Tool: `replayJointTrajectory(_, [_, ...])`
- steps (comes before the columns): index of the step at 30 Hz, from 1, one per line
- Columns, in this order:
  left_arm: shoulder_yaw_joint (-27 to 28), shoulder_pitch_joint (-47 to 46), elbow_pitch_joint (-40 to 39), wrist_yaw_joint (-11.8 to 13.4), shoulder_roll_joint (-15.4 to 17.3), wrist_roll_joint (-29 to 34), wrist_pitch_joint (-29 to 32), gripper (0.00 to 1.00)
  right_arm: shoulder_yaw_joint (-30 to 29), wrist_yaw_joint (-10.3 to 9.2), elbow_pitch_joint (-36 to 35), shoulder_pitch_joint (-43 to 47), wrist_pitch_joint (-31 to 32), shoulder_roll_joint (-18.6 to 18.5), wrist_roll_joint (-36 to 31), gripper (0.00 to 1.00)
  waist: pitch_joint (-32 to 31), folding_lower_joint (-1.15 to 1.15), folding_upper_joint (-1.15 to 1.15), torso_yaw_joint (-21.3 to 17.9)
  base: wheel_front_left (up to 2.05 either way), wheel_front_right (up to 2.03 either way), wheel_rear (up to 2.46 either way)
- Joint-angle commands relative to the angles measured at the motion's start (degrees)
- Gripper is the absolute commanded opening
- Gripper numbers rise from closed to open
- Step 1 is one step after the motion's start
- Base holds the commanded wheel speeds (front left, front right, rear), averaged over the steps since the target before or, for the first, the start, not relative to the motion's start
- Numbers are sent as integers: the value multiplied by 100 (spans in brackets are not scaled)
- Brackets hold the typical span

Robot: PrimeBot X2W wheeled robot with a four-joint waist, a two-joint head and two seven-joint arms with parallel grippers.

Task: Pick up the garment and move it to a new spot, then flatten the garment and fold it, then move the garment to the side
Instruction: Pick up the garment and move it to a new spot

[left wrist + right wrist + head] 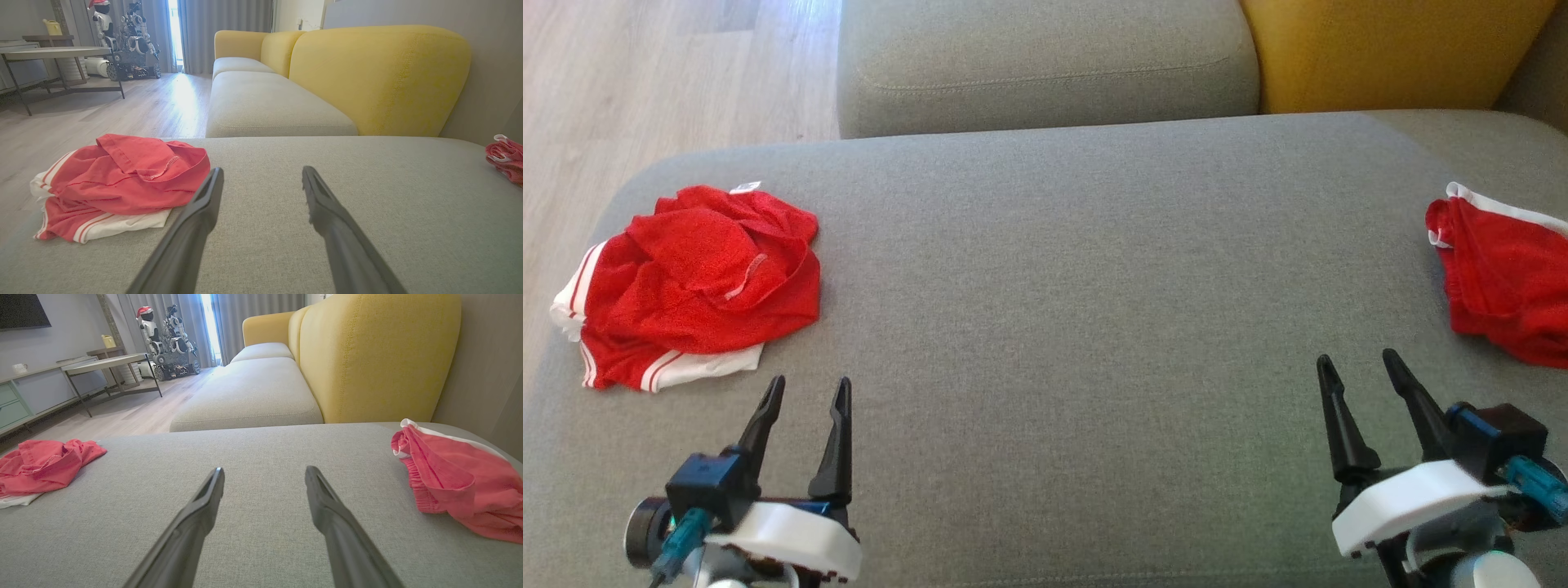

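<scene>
In the head view a crumpled red garment point(698, 286) lies at the left of the grey sofa cushion point(1054, 269) and a second red garment point(1503, 278) at its right edge. The left gripper point(810, 382) and right gripper point(1357, 357) hover near, jaws wide and empty. The left wrist view shows the left heap just left of its jaws; I'd pinch one raised fold. In the right wrist view the other heap sits to the right, so I'd lift well clear before carrying.
</scene>
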Motion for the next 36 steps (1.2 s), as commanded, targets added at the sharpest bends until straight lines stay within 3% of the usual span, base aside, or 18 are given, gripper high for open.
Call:
replayJointTrajectory(1, [175, -166, -205, 48, 99, -40, 24, 100, 133, -4, -254, -153, 0, -22, -6, 100, 10, 0, 0, 3, 0, 0, 0])
replayJointTrajectory(20, [175, -244, -217, 127, 179, -97, 47, 100, 74, -4, -283, -166, -34, -22, 46, 100, 66, 0, 0, 105, 0, 0, 0])
replayJointTrajectory(27, [284, -338, -195, 176, 212, -192, 30, 100, 174, -4, -402, -182, -7, -22, 68, 100, 95, 0, 0, 577, 0, 0, 0])
replayJointTrajectory(36, [363, -342, -192, 260, 257, -242, 10, 100, 357, -4, -407, -252, 46, -21, 71, 100, 59, 0, 0, 1579, 0, 0, 0])
